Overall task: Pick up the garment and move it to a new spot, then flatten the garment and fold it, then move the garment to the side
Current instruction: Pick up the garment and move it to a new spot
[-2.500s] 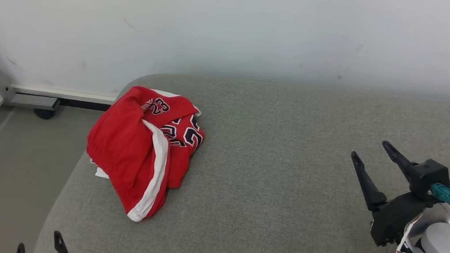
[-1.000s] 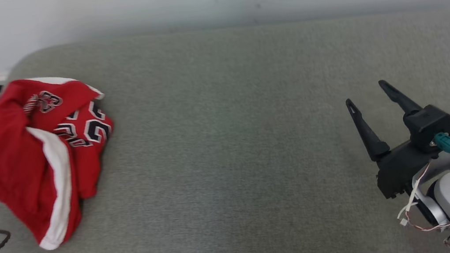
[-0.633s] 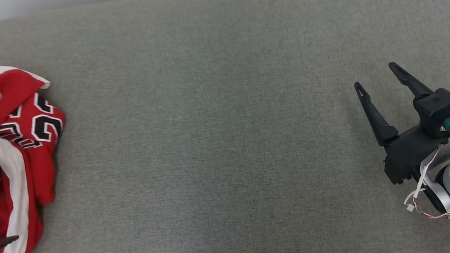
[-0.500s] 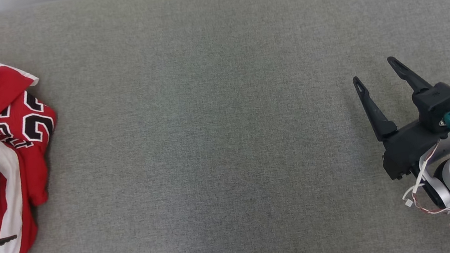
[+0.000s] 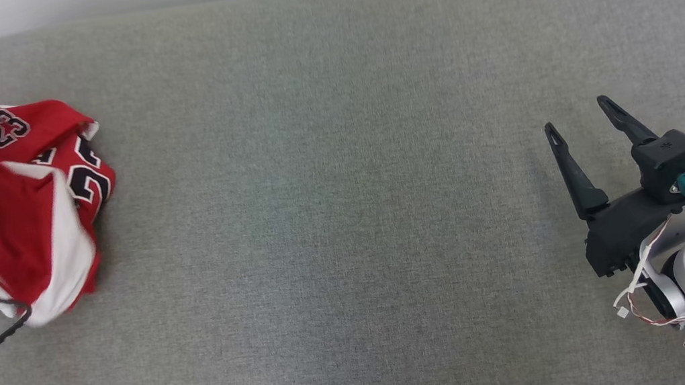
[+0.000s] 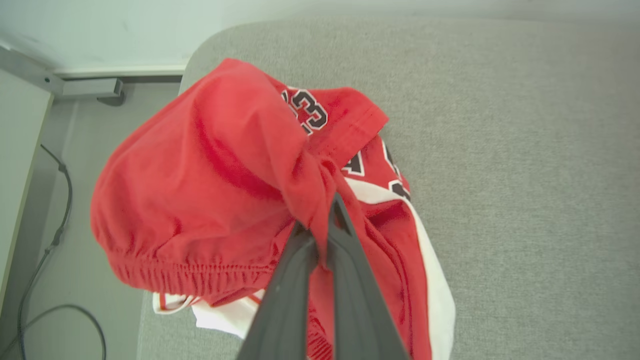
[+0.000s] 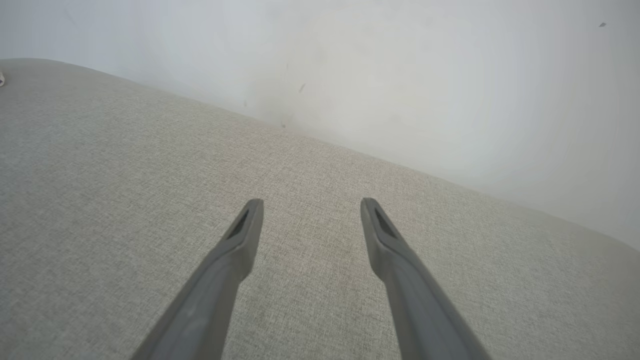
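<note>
A fold of the garment [image 6: 200, 190] partly covers the tips of the left gripper [image 6: 320, 217] clamped on it. Creases cut the garment's printed numbers [image 6: 306, 107] short, and the head view's edge crops its left side.

The right gripper [image 7: 311, 202] has its two dark grey fingers [image 7: 235, 250] spread well apart, with nothing between them. They rise from the bottom edge over a grey fabric cushion [image 7: 100, 200], and it is hard to tell if the tips touch it. Behind the cushion stands a pale wall [image 7: 400, 75]. The wall has a few small dark marks [image 7: 302, 88] near the cushion's edge.
</note>
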Robot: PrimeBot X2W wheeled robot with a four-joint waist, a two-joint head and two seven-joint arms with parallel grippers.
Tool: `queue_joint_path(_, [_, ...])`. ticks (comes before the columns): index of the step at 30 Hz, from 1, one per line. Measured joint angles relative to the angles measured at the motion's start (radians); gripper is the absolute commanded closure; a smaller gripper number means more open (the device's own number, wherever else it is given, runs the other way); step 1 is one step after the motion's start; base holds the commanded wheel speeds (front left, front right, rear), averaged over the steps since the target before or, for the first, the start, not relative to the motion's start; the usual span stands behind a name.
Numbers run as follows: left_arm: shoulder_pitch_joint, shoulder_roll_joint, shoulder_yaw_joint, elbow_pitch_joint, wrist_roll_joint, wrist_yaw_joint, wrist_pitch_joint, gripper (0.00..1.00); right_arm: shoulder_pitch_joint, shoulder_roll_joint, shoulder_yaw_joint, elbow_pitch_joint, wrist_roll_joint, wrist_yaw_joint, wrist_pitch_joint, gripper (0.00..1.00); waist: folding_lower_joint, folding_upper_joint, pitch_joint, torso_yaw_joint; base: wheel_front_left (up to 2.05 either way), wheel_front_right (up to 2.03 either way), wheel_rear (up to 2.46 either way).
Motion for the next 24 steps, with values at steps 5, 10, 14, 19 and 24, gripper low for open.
queue_joint_path(5, [-0.018,0.005,-0.064,-0.091,-0.020,0.000,-0.075,1.00,0.009,0.009,-0.010,0.032,0.018,0.000,-0.011,0.00,-0.0001,-0.0001,-0.039,0.004,0.00,0.00,0.00])
queue_joint_path(10, [-0.019,0.011,-0.137,-0.246,-0.132,0.000,-0.168,1.00,0.027,0.048,-0.008,0.061,0.048,0.000,-0.030,0.00,-0.0002,-0.0002,-0.098,-0.001,0.00,0.00,0.00])
queue_joint_path(14, [-0.012,0.011,-0.207,-0.356,-0.176,0.000,-0.208,1.00,0.028,0.067,-0.007,0.074,0.053,0.000,-0.044,0.00,-0.0002,-0.0003,-0.123,-0.027,0.00,0.00,0.00])
queue_joint_path(19, [0.015,-0.009,-0.287,-0.488,-0.256,0.000,-0.249,1.00,0.045,0.077,-0.012,0.088,0.063,0.000,-0.056,0.00,-0.0003,-0.0002,-0.142,-0.075,0.00,0.00,0.00])
queue_joint_path(24, [0.052,-0.034,-0.358,-0.577,-0.283,0.000,-0.278,1.00,0.045,0.088,-0.017,0.094,0.070,0.000,-0.072,0.00,-0.0002,-0.0002,-0.155,-0.132,0.00,0.00,0.00])
